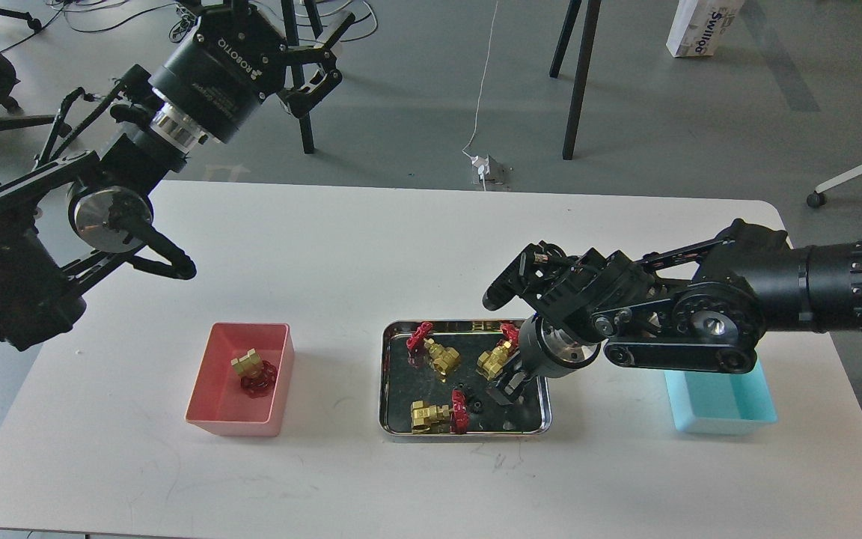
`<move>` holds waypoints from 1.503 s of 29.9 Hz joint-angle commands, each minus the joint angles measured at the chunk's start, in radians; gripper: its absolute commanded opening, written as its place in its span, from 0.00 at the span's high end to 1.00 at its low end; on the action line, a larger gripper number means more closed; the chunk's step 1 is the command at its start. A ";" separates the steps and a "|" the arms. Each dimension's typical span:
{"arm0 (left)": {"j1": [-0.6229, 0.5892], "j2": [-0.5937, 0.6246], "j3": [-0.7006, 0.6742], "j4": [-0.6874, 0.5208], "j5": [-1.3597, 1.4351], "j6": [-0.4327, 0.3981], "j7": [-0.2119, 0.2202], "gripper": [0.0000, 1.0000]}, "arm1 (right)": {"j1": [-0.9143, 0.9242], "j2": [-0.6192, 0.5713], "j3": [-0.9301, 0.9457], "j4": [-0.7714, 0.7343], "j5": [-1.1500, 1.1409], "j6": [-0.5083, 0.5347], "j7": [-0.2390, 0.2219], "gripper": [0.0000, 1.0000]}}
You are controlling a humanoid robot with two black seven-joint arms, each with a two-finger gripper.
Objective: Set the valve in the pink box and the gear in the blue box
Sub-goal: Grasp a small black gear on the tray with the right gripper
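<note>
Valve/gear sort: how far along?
Done: one valve lies in the pink box. In hand: right gripper is above the steel tray near the gears; its grasp is unclear. Left: three tray valves; the blue box shows nothing inside. Left gripper is raised, open.

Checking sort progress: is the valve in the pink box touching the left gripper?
Apart. Head view: left gripper is raised far beyond the table; valve lies alone in pink box.

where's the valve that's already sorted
In the head view it lies inside the pink box on the table's left side, a single valve with its red handwheel toward the camera, left of the steel tray.
</note>
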 commanded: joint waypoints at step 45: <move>0.044 -0.002 -0.001 0.008 0.010 0.000 0.000 0.01 | -0.108 0.074 -0.012 -0.131 0.000 0.000 -0.001 0.49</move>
